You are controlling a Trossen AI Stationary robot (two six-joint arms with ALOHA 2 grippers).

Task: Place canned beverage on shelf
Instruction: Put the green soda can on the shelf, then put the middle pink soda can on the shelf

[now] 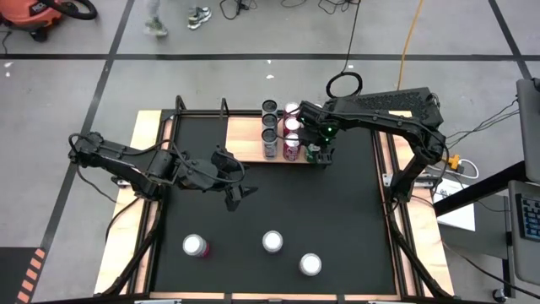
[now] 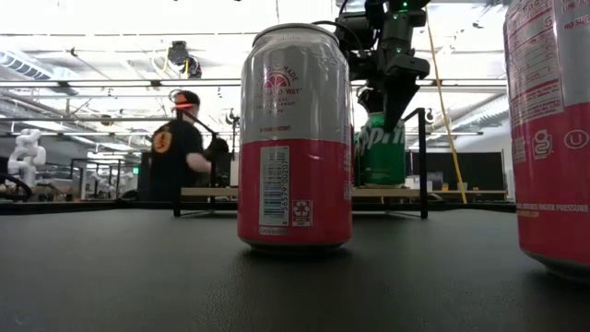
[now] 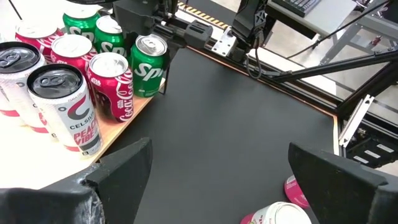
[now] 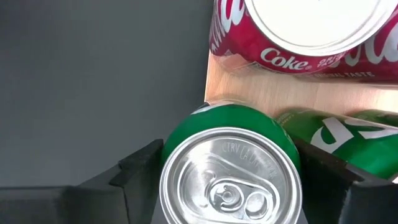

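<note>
A green Sprite can stands upright at the right end of the wooden shelf, with my right gripper shut on it from above. Several other cans stand in rows on the shelf, among them a red Coke can just left of the green one. Three more cans stand on the black mat near the front edge. My left gripper hangs open above the middle of the mat, with nothing between its fingers. My right gripper pinches the green can's upper wall between its two fingers, one on each side just below the rim. The fingers come from above, pointing steeply down. The can is upright, its base at the shelf's right edge. I cannot tell whether it rests there.
A second green can lies close beside the held one on the shelf. Black brackets stand at the shelf's ends. Wooden strips edge the mat. Open mat lies between the shelf and the front cans. A person stands beyond the table.
</note>
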